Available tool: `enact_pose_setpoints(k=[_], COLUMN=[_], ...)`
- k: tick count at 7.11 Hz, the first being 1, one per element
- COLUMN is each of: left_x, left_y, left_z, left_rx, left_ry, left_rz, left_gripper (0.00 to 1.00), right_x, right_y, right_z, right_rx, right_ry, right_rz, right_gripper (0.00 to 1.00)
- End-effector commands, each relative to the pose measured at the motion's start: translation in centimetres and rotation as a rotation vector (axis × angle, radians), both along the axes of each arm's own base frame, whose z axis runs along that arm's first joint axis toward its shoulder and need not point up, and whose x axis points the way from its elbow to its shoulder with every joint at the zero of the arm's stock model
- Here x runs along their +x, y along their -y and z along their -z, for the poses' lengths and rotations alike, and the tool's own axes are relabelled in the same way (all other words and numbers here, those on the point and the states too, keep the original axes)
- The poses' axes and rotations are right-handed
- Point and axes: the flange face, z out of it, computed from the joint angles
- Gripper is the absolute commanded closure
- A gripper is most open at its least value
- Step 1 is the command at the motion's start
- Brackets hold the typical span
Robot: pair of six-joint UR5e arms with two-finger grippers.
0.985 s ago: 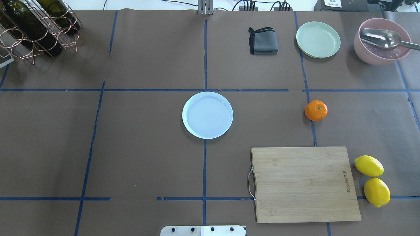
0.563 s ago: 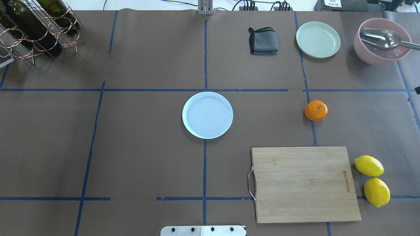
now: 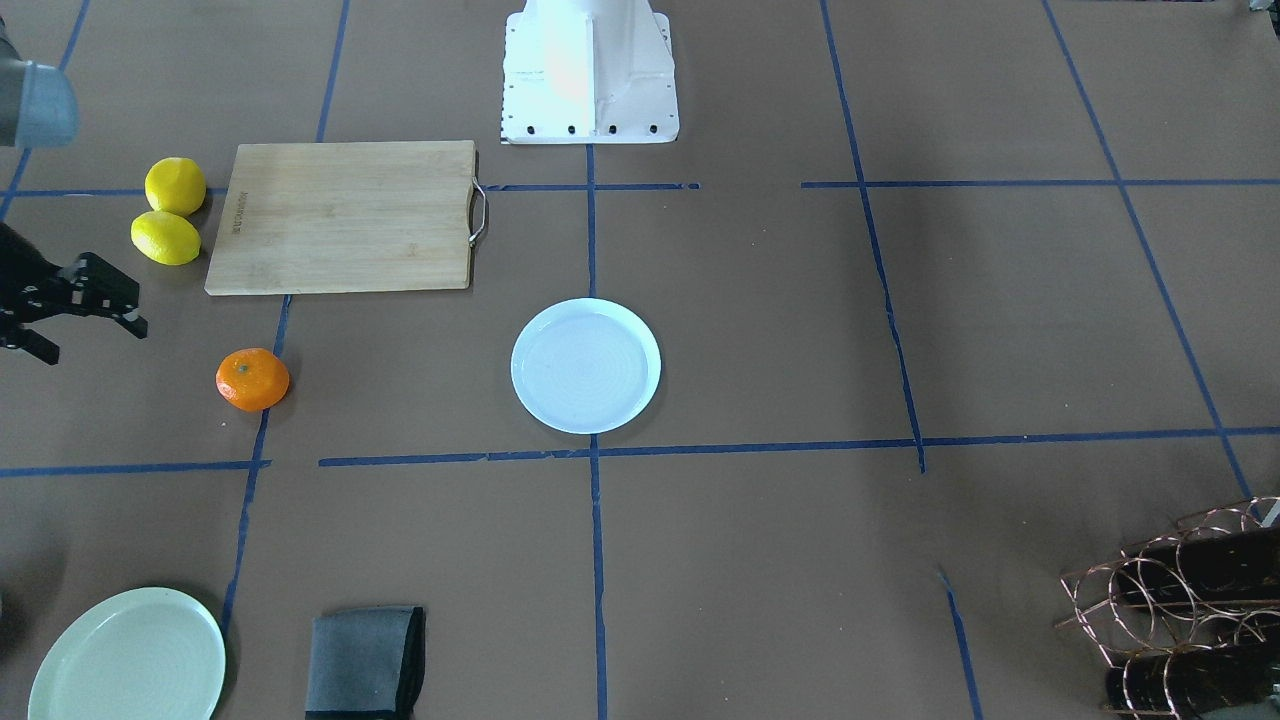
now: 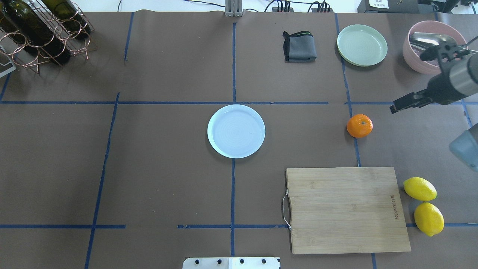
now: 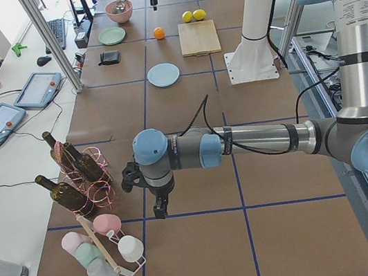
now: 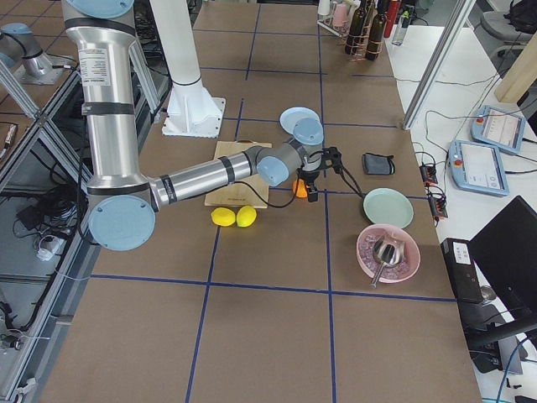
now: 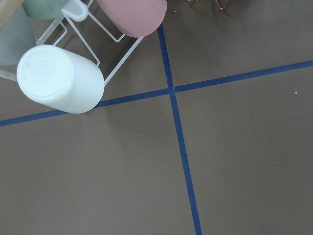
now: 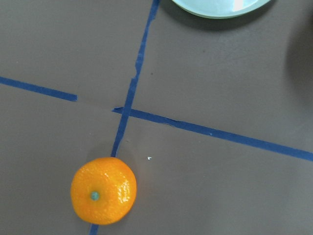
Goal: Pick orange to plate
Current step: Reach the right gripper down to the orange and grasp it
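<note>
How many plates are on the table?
2. A white plate sits in the middle; a pale green plate lies farther off, between the grey cloth and the pink bowl. None seems hidden.

**A:** Bright, even light from above. The plate (image 4: 236, 130) throws only a thin, soft shadow along its rim.

**B:** The same goes for the orange (image 4: 359, 126), right of the plate, with just a faint dark edge under it. Any glare?

**A:** In the front-facing view the robot's white base (image 3: 590, 70), beyond the plate, is washed out. In the right wrist view the green plate (image 8: 215, 7) carries a white glint.

**B:** Focus?

**A:** The table (image 4: 168, 179) is crisp. The blue arm joint (image 4: 465, 147), far right of the plate, is a soft blur.

**B:** The side views bend at the edges, and the metal post (image 5: 49, 40) leans. Both wrist views are sharp.
</note>
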Motion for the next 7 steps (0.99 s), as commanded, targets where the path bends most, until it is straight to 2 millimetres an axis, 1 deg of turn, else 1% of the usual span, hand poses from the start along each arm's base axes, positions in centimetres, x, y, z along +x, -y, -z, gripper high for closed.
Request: enact_pose_setpoints(k=[1, 2, 3, 4, 7], left_x=[0.0, 0.0, 0.0, 0.0, 0.0], left_y=[0.0, 0.0, 0.0, 0.0, -0.1], left_z=[0.3, 0.4, 0.4, 0.5, 0.7], left_rx=[0.008, 0.011, 0.011, 0.014, 0.017], left_ry=[-0.001, -0.001, -0.001, -0.001, 0.001], left_rz=[-0.001, -0.001, -0.001, -0.001, -0.001], left_gripper=[0.0, 0.0, 0.0, 0.0, 0.0], right_x=[-6.7, -8.7, -9.9, -10.4, -12.3], right_y=[-0.4, -1.1, -1.5, -1.8, -2.3], right_z=[2.1, 2.1, 1.5, 1.0, -1.4], right_rx=[0.008, 0.024, 0.032, 0.028, 0.015], right_ry=[-0.01, -0.04, -0.062, -0.071, -0.12], right_rz=[-0.048, -0.065, -0.063, -0.054, -0.039], right_gripper=[0.0, 0.0, 0.0, 0.0, 0.0])
